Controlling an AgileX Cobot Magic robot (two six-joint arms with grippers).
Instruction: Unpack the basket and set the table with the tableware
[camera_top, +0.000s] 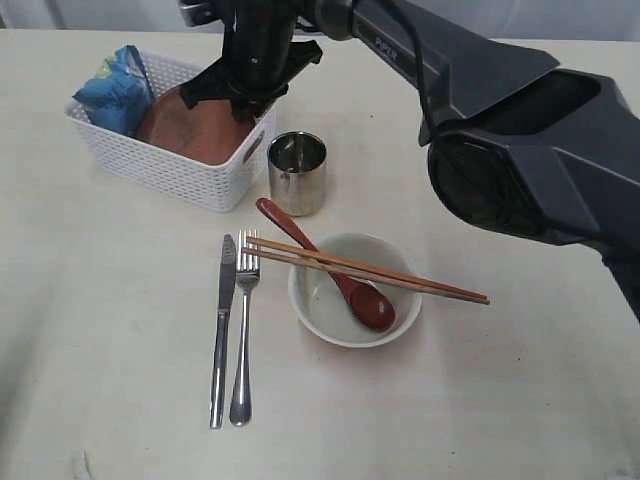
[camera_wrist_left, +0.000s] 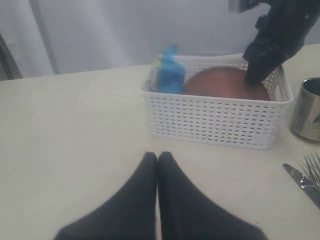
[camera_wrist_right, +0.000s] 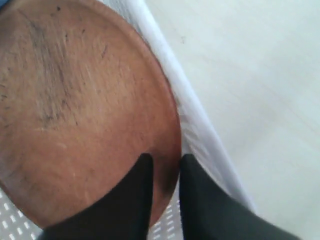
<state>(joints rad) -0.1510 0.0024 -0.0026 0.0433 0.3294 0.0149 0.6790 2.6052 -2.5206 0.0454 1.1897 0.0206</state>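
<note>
Upper left, exterior view: right gripper (camera_wrist_right: 164, 161) pinches rim of reddish-brown round plate (camera_wrist_right: 75, 110) in white perforated plastic basket (camera_top: 170, 172); left gripper (camera_wrist_left: 157, 159) fingers pressed together, empty.

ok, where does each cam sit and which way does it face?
Exterior: high, off the arms, angled down at the table; shows the right arm stretched across to the basket.
Left wrist: low over the table, facing the basket side-on; the shut left gripper shows.
Right wrist: above the basket, looking down on the plate; the right gripper straddles its rim.
Shared: basket and plate appear in all three.
</note>
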